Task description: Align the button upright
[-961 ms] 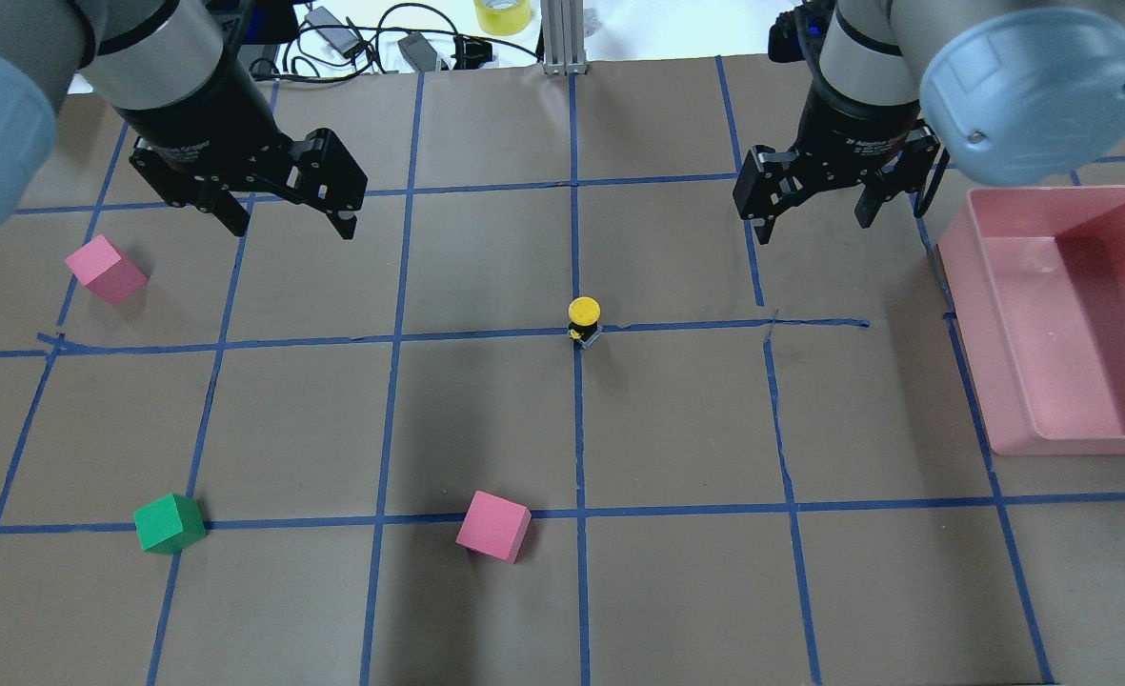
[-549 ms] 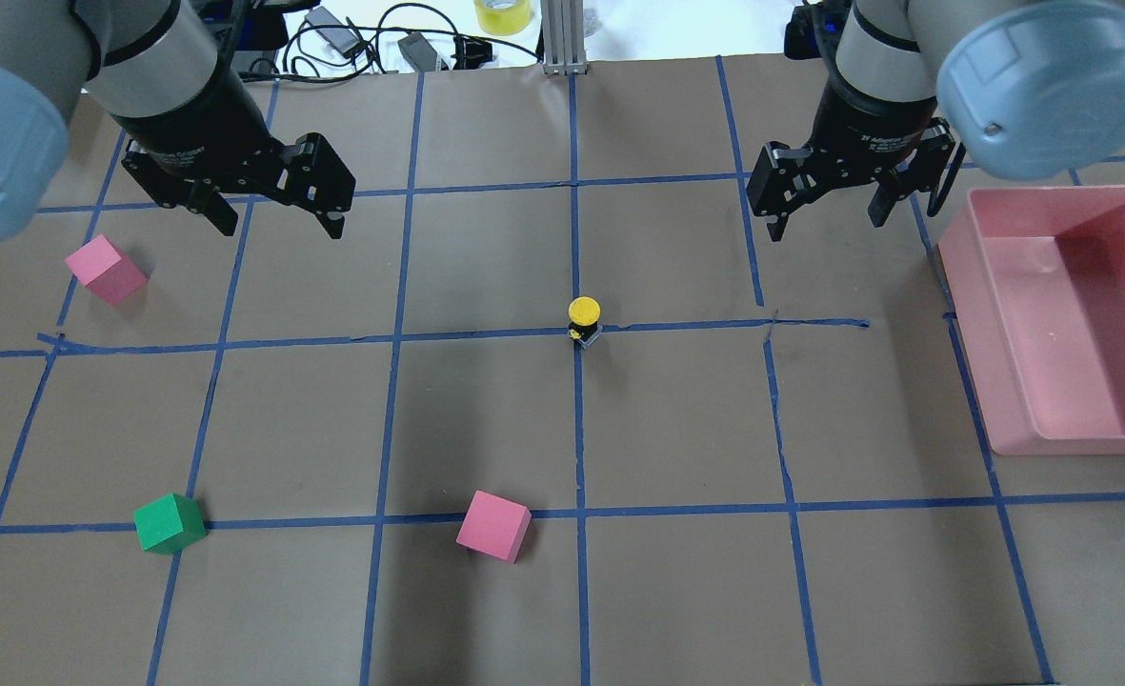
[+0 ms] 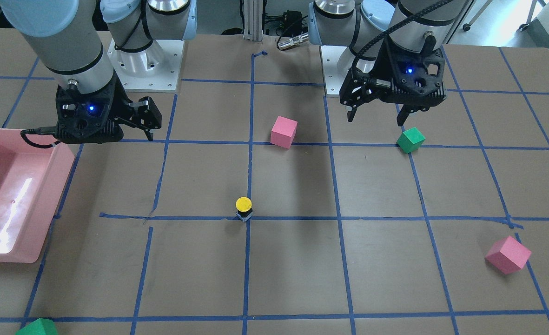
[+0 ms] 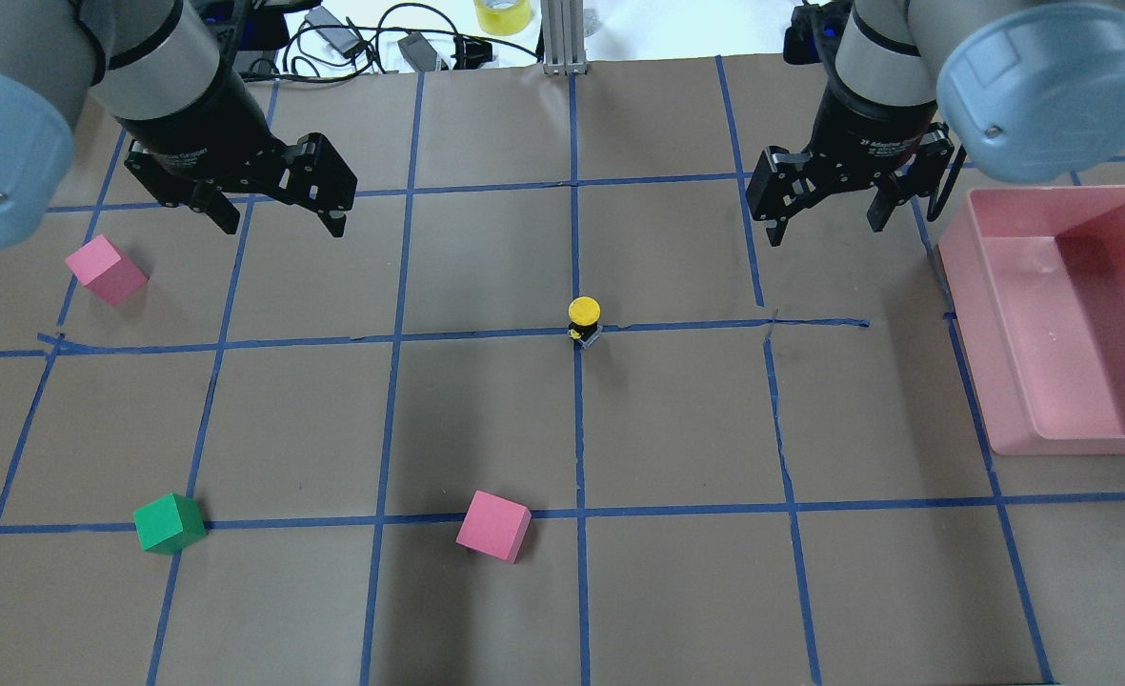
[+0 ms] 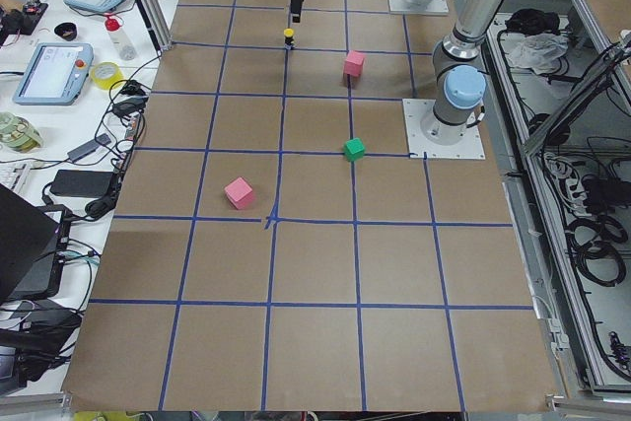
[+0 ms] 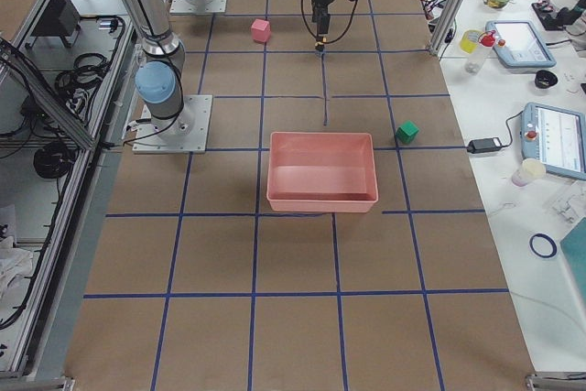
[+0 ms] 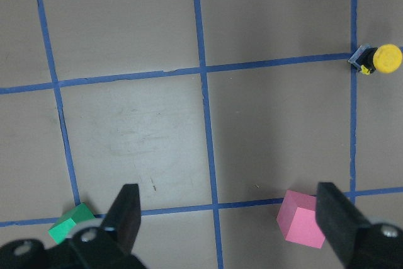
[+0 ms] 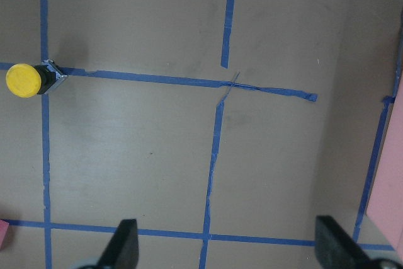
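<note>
Both arms hang above the brown paper tabletop [image 4: 486, 419], wrists pointing down. Left pincer [image 4: 281, 229] spread, empty. Right pincer [image 4: 826, 232] spread, empty. Small yellow-capped, black-bodied push-button [image 4: 584, 314] stands cap-up on a blue tape crossing, well apart from both. My front-facing view catches a green wooden cube [image 3: 37, 328] at its lower-left corner; overhead misses it.

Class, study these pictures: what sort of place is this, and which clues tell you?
Probably a robotics lab workcell. The left arm and right arm are bolted to a table gridded with blue tape, a bench holds a tablet-like controller and cables, and small props like the button sit out.
</note>
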Tool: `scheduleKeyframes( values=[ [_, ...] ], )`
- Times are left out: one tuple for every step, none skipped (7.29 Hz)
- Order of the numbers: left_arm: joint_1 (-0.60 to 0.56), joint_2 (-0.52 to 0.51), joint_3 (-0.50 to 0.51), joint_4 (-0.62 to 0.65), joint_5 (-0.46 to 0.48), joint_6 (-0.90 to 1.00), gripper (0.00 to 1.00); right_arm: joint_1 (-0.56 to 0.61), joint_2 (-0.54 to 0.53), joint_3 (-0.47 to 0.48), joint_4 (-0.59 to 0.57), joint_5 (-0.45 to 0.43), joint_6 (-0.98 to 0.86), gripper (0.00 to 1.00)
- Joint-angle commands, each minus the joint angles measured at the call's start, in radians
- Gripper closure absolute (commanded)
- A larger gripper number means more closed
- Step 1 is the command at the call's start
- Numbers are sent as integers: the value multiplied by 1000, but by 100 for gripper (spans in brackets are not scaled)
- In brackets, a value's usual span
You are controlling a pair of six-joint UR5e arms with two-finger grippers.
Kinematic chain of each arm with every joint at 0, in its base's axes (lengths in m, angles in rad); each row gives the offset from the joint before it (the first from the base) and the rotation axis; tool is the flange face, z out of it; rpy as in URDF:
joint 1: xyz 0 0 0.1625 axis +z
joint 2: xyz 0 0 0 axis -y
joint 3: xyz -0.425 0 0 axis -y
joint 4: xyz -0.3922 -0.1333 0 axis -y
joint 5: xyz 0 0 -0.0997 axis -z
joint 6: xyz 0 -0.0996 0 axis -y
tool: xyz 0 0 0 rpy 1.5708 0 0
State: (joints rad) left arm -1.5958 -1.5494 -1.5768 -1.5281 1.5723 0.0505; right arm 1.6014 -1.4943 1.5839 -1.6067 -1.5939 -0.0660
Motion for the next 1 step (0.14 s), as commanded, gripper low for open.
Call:
scheduleKeyframes(
  values=[
    [0,0,0,0,0,-1,0,0,2,1,-2,0,0,0]
  ],
)
